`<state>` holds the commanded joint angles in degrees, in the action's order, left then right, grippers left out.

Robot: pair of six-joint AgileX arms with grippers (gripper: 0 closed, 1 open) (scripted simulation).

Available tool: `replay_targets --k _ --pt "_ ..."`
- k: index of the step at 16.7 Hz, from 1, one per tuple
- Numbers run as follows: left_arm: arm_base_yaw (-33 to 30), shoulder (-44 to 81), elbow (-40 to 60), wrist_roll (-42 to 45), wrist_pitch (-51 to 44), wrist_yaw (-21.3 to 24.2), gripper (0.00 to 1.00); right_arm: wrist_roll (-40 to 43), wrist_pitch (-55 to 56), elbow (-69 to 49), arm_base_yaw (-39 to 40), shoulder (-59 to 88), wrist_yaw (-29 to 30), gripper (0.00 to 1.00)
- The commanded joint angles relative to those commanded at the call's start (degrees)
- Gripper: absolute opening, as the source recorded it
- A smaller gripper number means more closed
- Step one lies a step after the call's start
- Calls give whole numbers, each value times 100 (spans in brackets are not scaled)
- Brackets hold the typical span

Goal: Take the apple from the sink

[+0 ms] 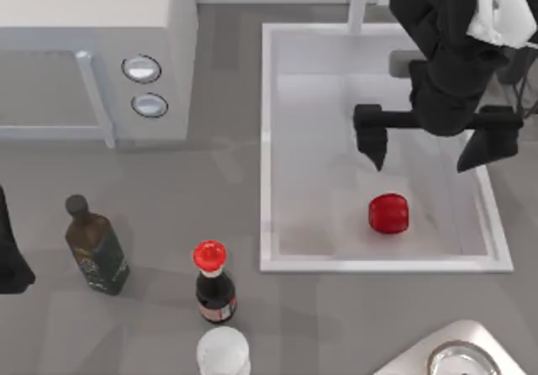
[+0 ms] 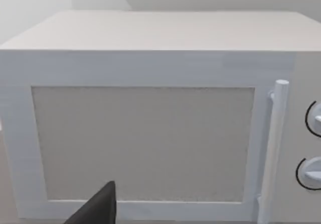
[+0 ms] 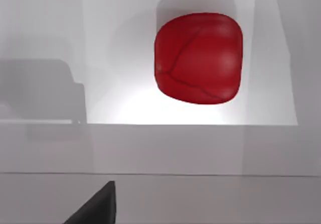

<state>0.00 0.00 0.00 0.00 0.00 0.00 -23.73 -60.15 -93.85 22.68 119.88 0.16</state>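
Top view: apple [image 1: 388, 213] in sink [image 1: 266, 139], barrel axis left-right; right tool [image 1: 429, 150] released above it.

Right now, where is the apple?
In the top view the apple lies on the sink floor at the table's right, near the front rim, below the open right gripper.

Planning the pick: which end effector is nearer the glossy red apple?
Right. The right end effector hovers open just above the apple in the white sink; the left arm sits at the table's far left edge.

Matte black right arm [image 1: 445, 64], white wrap near top, tapered black jaws
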Motion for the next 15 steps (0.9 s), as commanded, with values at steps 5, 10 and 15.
replay_targets --k 5,10,15 --pt "0 0 0 0 0 0 100 -120 -303 -477 114 554 1 100" --pt "0 0 0 0 0 0 100 -115 -201 -415 84 602 0 100" --pt "0 0 0 0 0 0 100 -127 954 56 101 1252 8 100"
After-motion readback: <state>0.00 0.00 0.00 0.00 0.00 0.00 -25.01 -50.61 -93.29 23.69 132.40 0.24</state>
